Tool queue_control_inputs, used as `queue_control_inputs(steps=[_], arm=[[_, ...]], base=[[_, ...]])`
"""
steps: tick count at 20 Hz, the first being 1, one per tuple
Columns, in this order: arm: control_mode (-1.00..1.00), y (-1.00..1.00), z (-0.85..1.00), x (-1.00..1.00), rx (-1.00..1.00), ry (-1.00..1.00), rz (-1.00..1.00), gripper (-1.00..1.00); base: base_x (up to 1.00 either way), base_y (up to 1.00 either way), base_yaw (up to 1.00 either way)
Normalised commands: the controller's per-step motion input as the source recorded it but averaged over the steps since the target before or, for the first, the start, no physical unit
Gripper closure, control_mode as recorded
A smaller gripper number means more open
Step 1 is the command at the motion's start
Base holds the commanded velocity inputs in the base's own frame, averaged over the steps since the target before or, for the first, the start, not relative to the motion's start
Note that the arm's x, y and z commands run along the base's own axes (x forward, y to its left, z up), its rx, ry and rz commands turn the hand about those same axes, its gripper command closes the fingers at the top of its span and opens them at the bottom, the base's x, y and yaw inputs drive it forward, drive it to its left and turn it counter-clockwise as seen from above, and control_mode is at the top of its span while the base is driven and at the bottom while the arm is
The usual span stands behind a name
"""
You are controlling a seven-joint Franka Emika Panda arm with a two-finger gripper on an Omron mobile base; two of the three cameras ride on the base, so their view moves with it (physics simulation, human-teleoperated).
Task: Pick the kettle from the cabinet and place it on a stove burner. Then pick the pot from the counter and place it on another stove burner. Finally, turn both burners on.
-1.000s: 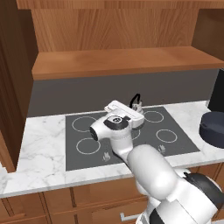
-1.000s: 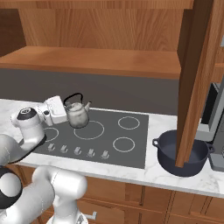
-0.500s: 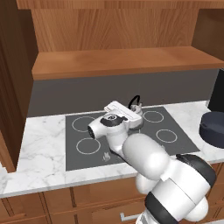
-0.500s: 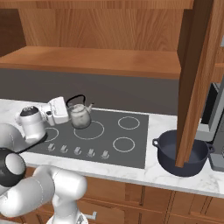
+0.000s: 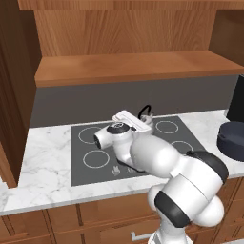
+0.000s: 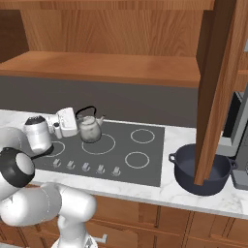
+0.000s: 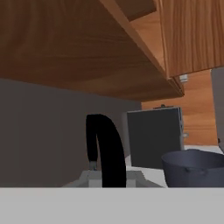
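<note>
While the small silvery-grey metal kettle (image 6: 89, 129) with its tall black loop handle (image 7: 105, 148) hangs just above the dark grey cooktop (image 6: 145, 157), the claw (image 6: 59, 130) sits just beside it, clenched, gripping the handle. Well apart from the claw, past the cooktop's far edge, the wide dark blue-grey pot (image 6: 186, 169) rests on the white marble counter (image 5: 43, 167). Above hangs the brown wood-grain cabinet (image 5: 128, 66).

The kettle (image 5: 147, 116) is mostly hidden by the arm; the pot (image 6: 201, 169) is partly covered by the cabinet door (image 6: 218, 87).
</note>
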Motion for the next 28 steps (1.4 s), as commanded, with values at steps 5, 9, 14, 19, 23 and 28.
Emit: queue_control_inputs(steps=[5,9,14,19,23,28], arm=[[-1.0,0.0,-0.14,0.18,0.02,0.0,0.0,1.0],[-1.0,-0.02,-0.17,0.17,0.01,0.0,0.0,1.0],[-1.0,-0.03,-0.18,0.18,0.0,0.0,0.0,1.0],[-1.0,-0.02,-0.19,0.19,0.0,0.0,0.0,1.0],[-1.0,-0.01,-0.23,0.16,0.0,0.0,0.0,1.0],[-1.0,-0.01,-0.25,0.07,0.02,-0.02,0.0,1.0]], base=[[0.0,0.0,0.0],[0.0,0.0,0.0],[0.0,0.0,0.0],[0.0,0.0,0.0],[0.0,0.0,0.0],[0.0,0.0,0.0]])
